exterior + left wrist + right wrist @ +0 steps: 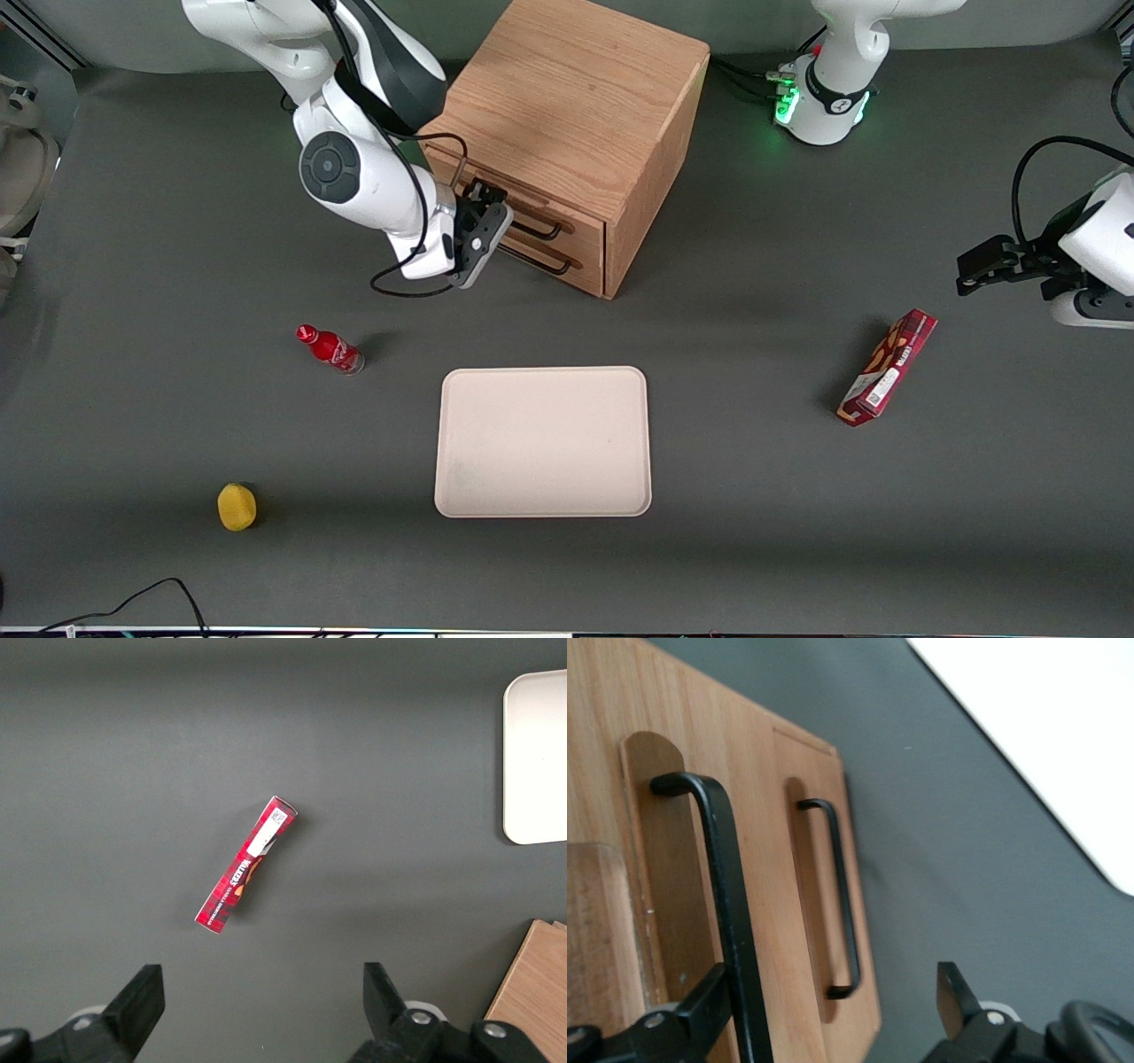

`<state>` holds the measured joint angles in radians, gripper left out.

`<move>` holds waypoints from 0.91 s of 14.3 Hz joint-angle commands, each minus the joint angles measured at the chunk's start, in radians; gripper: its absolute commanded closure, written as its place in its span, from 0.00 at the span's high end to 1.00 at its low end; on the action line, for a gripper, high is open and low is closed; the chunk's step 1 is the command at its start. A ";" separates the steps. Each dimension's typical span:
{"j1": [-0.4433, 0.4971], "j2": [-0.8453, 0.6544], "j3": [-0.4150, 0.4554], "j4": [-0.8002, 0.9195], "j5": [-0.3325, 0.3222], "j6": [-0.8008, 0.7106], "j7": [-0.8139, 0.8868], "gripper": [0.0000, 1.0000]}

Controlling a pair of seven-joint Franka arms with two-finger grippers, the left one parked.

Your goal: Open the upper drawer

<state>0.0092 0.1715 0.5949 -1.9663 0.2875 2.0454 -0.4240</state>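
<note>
The oak cabinet (576,97) stands at the back of the table, its two drawer fronts facing the front camera. The upper drawer (580,223) (669,904) looks pushed in, and its black wire handle (539,230) (731,904) runs across its front. My right gripper (485,232) (828,1010) is open right at this handle, at the end toward the working arm. The bar passes between the fingers, close against one finger (700,1010), while the other finger (952,992) is well clear of it. The lower drawer (580,270) with its like handle (843,895) sits just beneath.
A beige tray (542,441) (536,753) lies nearer the front camera than the cabinet. A small red bottle (330,348) and a yellow object (236,507) lie toward the working arm's end. A red snack box (889,367) (246,865) lies toward the parked arm's end.
</note>
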 commanded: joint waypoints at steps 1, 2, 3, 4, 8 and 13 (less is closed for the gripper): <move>-0.003 0.060 -0.033 0.061 -0.041 0.002 -0.022 1.00; -0.005 0.074 -0.036 0.081 -0.044 0.001 -0.028 1.00; -0.005 0.081 -0.043 0.098 -0.051 -0.002 -0.045 1.00; -0.003 0.086 -0.068 0.105 -0.059 -0.011 -0.048 1.00; -0.002 0.131 -0.112 0.193 -0.067 -0.073 -0.085 1.00; -0.003 0.219 -0.132 0.294 -0.129 -0.088 -0.091 1.00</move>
<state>0.0016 0.3296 0.4761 -1.7527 0.1857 1.9823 -0.4963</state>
